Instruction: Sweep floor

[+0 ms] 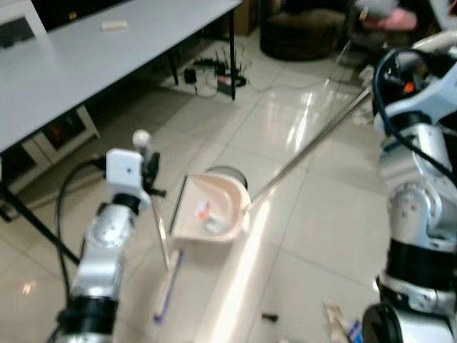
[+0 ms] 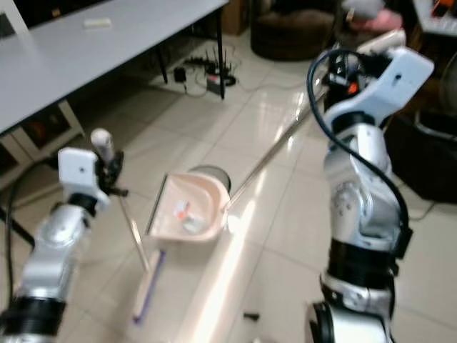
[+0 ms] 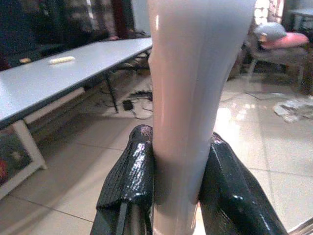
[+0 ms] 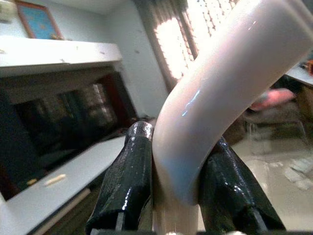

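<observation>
A cream dustpan (image 1: 211,207) is held above the tiled floor ahead of me, with a few red and white scraps (image 1: 203,211) inside it. Its long metal pole (image 1: 307,146) slants up to my right gripper (image 4: 178,142), which is shut on the pole's curved cream grip (image 4: 215,83). My left gripper (image 3: 178,147) is shut on the broom's cream handle (image 3: 190,73). The broom's thin rod (image 1: 161,232) runs down to its pale head (image 1: 168,286), which lies on the floor just left of the dustpan.
A long grey table (image 1: 86,57) stands at the left, with a black leg (image 1: 232,50) and a white shelf (image 1: 64,132) beneath it. Cables and a power strip (image 1: 221,71) lie behind. Also about: a dark round seat (image 1: 300,32), a small black piece (image 1: 269,316), litter (image 1: 343,325).
</observation>
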Motion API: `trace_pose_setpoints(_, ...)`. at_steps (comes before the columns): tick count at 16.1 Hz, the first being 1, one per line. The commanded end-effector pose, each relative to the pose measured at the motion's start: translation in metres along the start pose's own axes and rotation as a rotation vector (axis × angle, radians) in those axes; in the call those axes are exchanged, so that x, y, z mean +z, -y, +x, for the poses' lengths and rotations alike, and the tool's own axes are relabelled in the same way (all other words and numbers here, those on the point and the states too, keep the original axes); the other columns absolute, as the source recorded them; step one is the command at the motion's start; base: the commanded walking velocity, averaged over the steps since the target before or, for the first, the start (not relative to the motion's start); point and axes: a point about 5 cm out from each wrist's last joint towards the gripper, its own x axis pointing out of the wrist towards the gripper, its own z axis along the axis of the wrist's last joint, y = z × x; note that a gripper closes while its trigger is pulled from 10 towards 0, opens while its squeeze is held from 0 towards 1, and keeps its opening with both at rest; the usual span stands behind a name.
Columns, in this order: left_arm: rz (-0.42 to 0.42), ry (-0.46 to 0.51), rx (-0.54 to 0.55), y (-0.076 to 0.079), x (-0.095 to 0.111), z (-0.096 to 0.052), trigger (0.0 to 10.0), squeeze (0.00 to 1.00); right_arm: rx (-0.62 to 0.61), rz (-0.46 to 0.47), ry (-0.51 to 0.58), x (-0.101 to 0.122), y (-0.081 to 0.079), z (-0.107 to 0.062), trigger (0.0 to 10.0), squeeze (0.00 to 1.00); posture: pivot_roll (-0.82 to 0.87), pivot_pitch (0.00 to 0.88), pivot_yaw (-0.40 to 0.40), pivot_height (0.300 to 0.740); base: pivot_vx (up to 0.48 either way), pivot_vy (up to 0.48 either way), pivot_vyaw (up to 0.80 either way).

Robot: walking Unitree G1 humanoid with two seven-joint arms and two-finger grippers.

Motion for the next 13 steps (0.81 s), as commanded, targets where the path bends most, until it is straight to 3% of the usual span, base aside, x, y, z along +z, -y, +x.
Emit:
trace_pose_setpoints(1, 0.013, 0.043, 0.011, -0.0056, 0.0108, 0.0029, 10.0, 0.0, 0.02, 0.008, 0.08, 0.0166, -0.0066, 0.0024, 10.0, 0.0, -0.01, 0.02, 0.05, 0.74, 0.371, 0.0, 0.0)
trace_pose_setpoints(10, 0.015, 0.041, 0.011, -0.0077, 0.0102, 0.0026, 10.0, 0.0, -0.031, 0.045, 0.098, 0.0176, 0.0031, 0.0013, 10.0, 0.0, 0.0, 0.026, 0.056, 0.74, 0.375, 0.0, 0.0)
trace_pose_setpoints(13, 0.016, 0.04, 0.009, -0.0071, 0.0101, 0.0015, 10.0, 0.0, -0.023, 0.05, 0.098, 0.0178, 0.0029, 0.001, 10.0, 0.0, 0.0, 0.023, 0.057, 0.74, 0.38, 0.0, -0.8)
